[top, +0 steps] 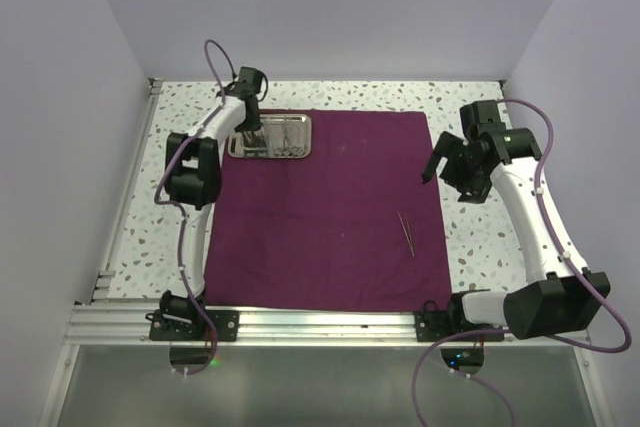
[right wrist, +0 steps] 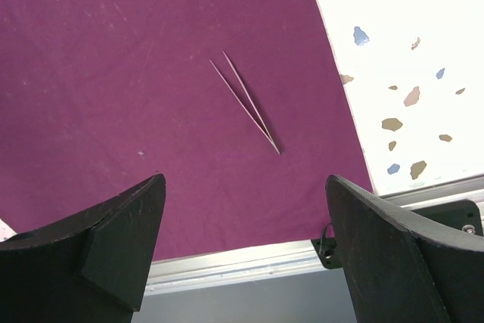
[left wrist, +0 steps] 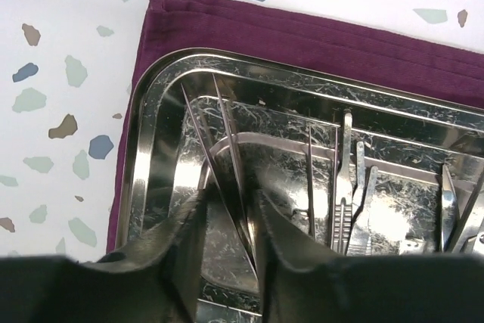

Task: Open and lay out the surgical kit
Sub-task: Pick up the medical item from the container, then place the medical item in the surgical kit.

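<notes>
The dark magenta cloth wrap (top: 330,217) lies spread flat over the table. At its far left corner stands the steel tray (top: 268,116), whose rim (left wrist: 151,149) shows in the left wrist view. My left gripper (top: 252,127) reaches down into the tray. Its jaws (left wrist: 231,198) are narrowly open around a pair of tweezers (left wrist: 219,149), whose joined end lies against the right finger. More thin steel instruments (left wrist: 348,179) lie in the tray. Another pair of tweezers (top: 405,232) (right wrist: 246,102) lies on the cloth (right wrist: 113,73). My right gripper (top: 445,182) (right wrist: 246,187) hovers wide open and empty above the cloth's right edge.
Speckled white tabletop (top: 480,237) borders the cloth (left wrist: 302,35) on the left, back and right. An aluminium rail (top: 320,322) carrying both arm bases runs along the near edge. White walls enclose the table on three sides.
</notes>
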### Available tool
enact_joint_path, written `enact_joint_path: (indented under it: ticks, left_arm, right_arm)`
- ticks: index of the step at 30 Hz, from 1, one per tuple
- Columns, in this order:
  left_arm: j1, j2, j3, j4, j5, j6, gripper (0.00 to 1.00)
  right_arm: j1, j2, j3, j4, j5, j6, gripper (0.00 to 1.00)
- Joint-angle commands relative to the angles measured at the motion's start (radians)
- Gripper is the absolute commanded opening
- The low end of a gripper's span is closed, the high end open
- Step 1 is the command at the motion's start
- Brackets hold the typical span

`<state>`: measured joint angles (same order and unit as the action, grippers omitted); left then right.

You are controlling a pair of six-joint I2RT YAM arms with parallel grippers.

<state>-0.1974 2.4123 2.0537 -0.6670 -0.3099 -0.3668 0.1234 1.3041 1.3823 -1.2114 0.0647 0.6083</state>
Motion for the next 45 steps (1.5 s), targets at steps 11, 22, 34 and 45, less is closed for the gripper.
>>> enact_joint_path:
  ticks: [11,22,34,45]
  left_arm:
    - [0.044,-0.013,0.002,0.014,0.094,-0.012,0.00]
    - [0.010,-0.340,-0.111,-0.002,0.231,-0.173,0.00]
    - [-0.394,-0.680,-0.501,0.222,0.391,-0.451,0.00]
    - [-0.464,-0.801,-0.638,0.481,0.528,-0.639,0.00]
  right_arm:
    - [-0.005,0.021,-0.017,0.024,0.001,-0.013,0.90]
    - [-0.007,0.001,0.072,0.024,-0.049,-0.010,0.89]
    - [-0.007,-0.077,-0.102,0.429,-0.633,0.111,0.87]
    - [0.056,0.018,-0.117,0.720,-0.772,0.249,0.75]
